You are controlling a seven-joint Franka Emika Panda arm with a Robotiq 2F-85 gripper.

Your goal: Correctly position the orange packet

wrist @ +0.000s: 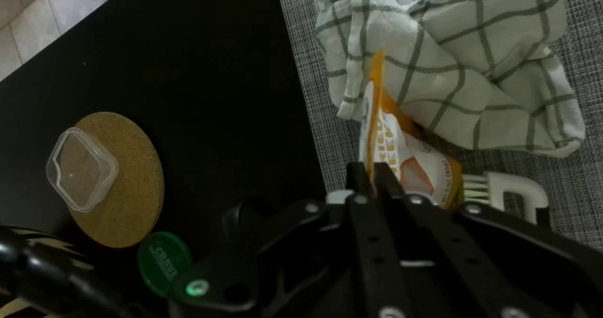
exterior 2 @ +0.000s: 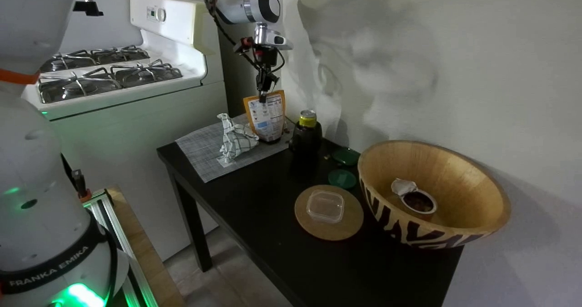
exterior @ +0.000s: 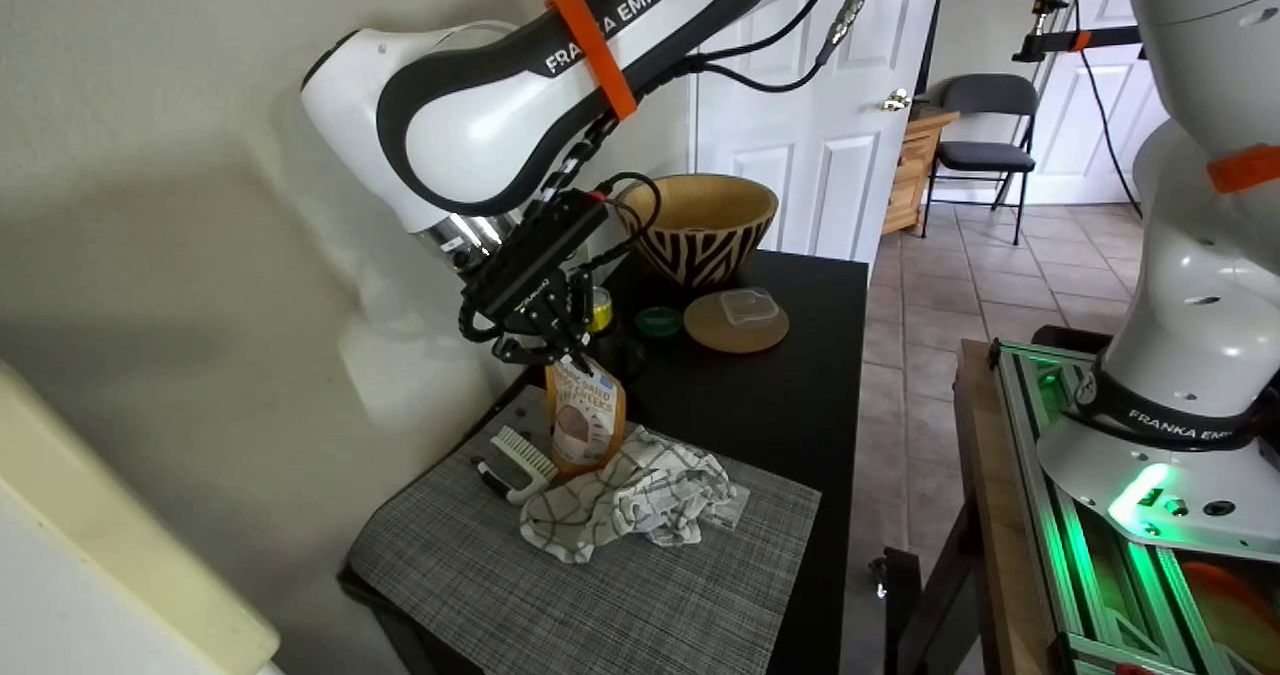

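The orange packet [exterior: 587,420] is upright over the grey woven mat, with a white printed label. It also shows in an exterior view [exterior 2: 267,118] and in the wrist view [wrist: 419,169]. My gripper [wrist: 372,174] is above the packet, with its two fingertips closed on the packet's thin top edge. The fingertips also show at the packet's top in both exterior views [exterior: 580,358] [exterior 2: 262,98]. I cannot tell whether the packet's bottom rests on the mat or hangs just above it. The gripper hides part of the packet in the wrist view.
A checked cloth [exterior: 640,495] lies beside the packet on the mat [exterior: 620,595]. A white brush [exterior: 525,465] lies on the packet's other side. A dark yellow-topped bottle [exterior 2: 307,134], green lids [exterior 2: 342,178], a cork disc [exterior 2: 304,218] and a wooden bowl [exterior 2: 432,166] stand further along.
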